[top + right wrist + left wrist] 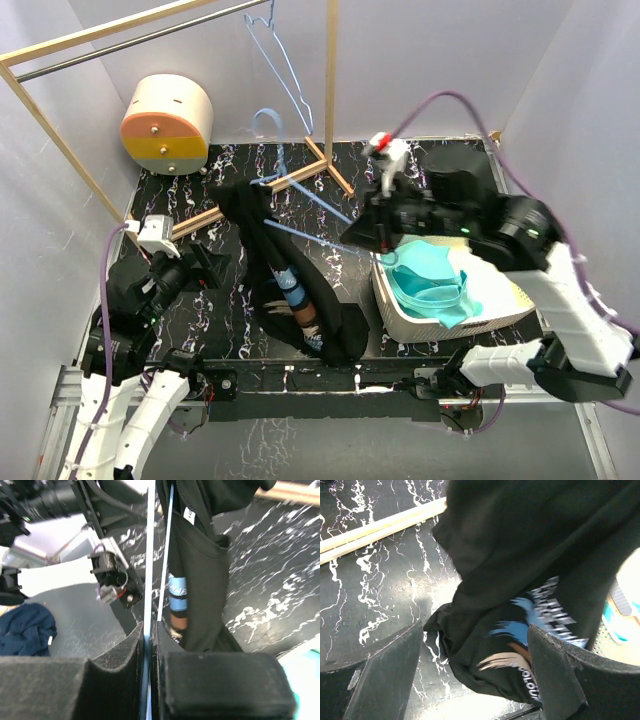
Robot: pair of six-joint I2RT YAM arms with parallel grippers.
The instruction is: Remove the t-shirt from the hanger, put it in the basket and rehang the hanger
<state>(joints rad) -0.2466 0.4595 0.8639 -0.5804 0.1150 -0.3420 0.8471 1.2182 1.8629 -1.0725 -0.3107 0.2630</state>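
The black t-shirt [290, 275] with a blue and tan print hangs in a bunched strip from the light blue wire hanger [322, 203], its lower end heaped on the black marble table [200, 330]. My right gripper [383, 240] is shut on the hanger's right end; in the right wrist view the hanger wire [149, 555] runs straight into the closed right gripper [149, 627], with the t-shirt [200, 580] draped beside it. My left gripper [205, 262] stands open just left of the shirt. In the left wrist view the t-shirt [520, 545] lies ahead of the left gripper [475, 635], not touched.
A white basket [392, 308] holding teal garments stands at the right. A second blue hanger [278, 55] hangs on the rail of the wooden rack [330, 80], whose base bars [205, 220] lie on the table. A round pastel drawer box [167, 122] sits back left.
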